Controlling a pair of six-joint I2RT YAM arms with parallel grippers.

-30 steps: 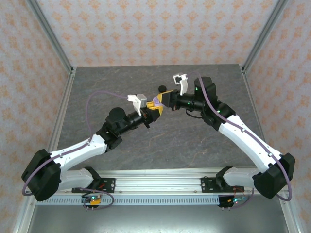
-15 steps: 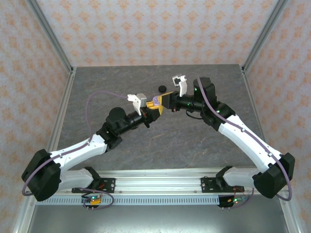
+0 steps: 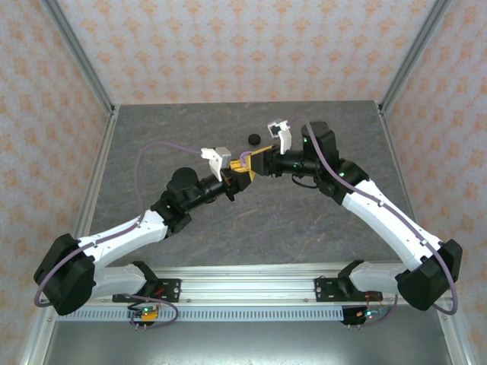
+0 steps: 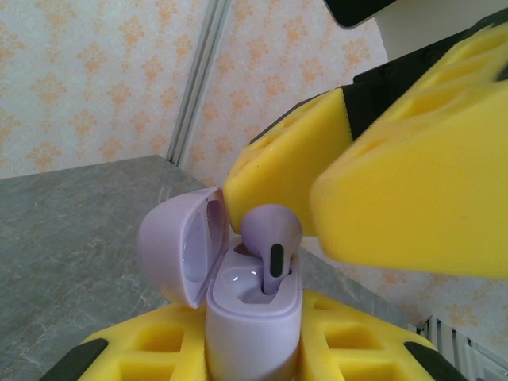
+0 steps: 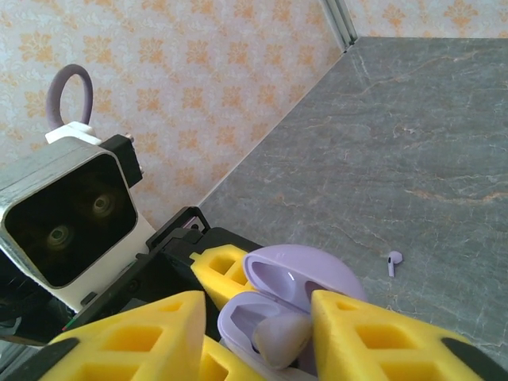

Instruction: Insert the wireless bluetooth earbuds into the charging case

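Left hand (image 4: 254, 353) is pressed onto the lower body of a pale lilac charging case (image 4: 254, 313), held upright above the middle of the counter (image 3: 304, 228), its lid (image 4: 178, 246) hinged open to the left. Right hand (image 5: 266, 337) is letting go of a lilac earbud (image 4: 270, 234), stem down inside one well of the case. A second lilac earbud (image 5: 391, 262) lies loose on the counter, well apart. A black round case (image 3: 253, 138) sits on the counter just beyond both hands.
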